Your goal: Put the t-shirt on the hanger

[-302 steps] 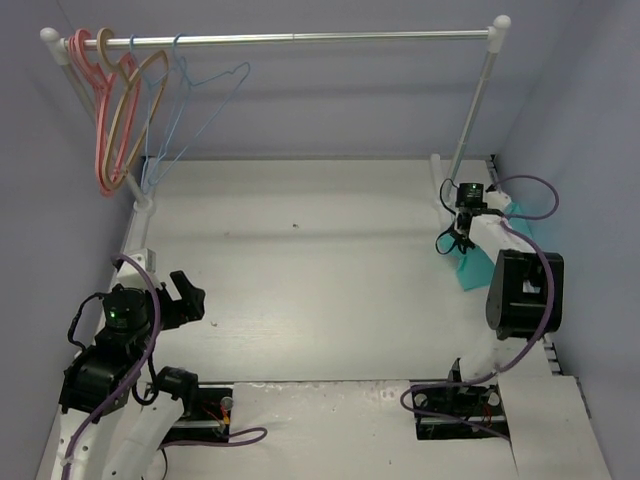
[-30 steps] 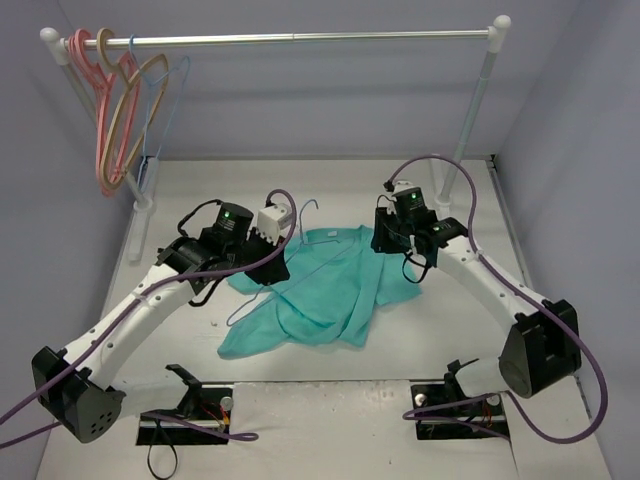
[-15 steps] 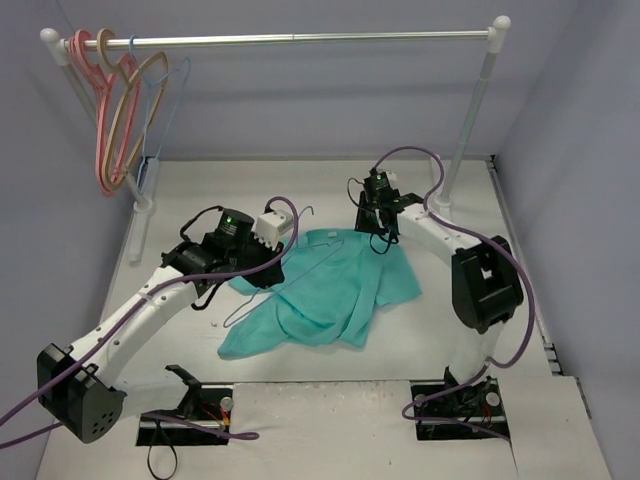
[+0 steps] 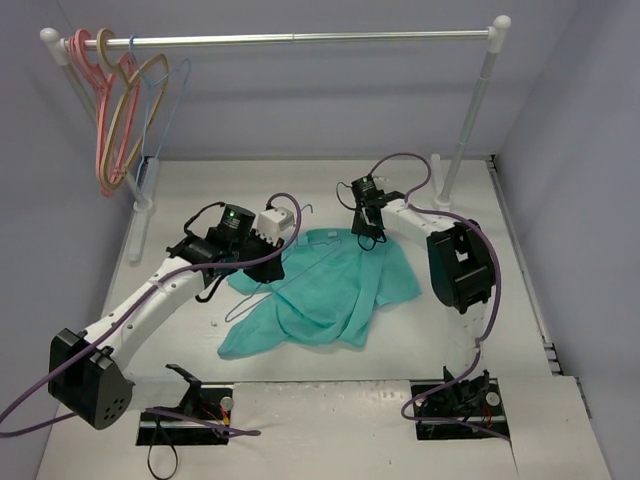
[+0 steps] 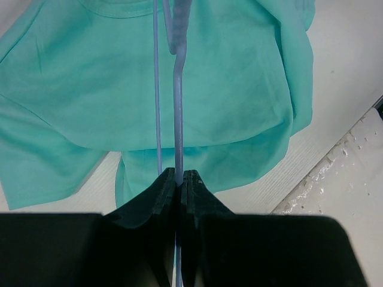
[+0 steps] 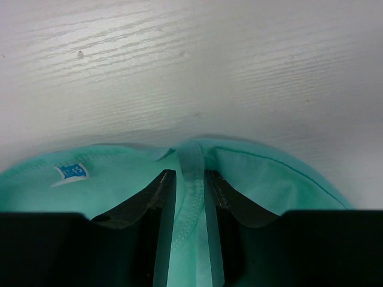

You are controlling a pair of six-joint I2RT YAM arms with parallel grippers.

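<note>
The teal t-shirt (image 4: 330,290) lies crumpled on the white table, neck toward the back. Across its left part lies the thin light-blue wire hanger (image 4: 240,311). My left gripper (image 4: 264,266) is shut on it. In the left wrist view the hanger wire (image 5: 178,107) runs straight out from the closed jaws (image 5: 178,174) over the t-shirt (image 5: 239,89). My right gripper (image 4: 368,240) sits at the shirt's collar. In the right wrist view a raised fold of the neckband (image 6: 190,173) lies between its open fingers (image 6: 190,179), and the white neck label (image 6: 70,171) lies to the left.
A metal rail (image 4: 300,38) spans the back on two posts. At its left end hang pink hangers (image 4: 100,130), a tan hanger (image 4: 130,110) and another blue wire hanger (image 4: 165,110). The right post (image 4: 470,120) stands behind my right arm.
My right gripper has travelled left from beside the right post to the collar, the arm folding in. My left gripper, now holding the hanger, has moved right toward the middle.
</note>
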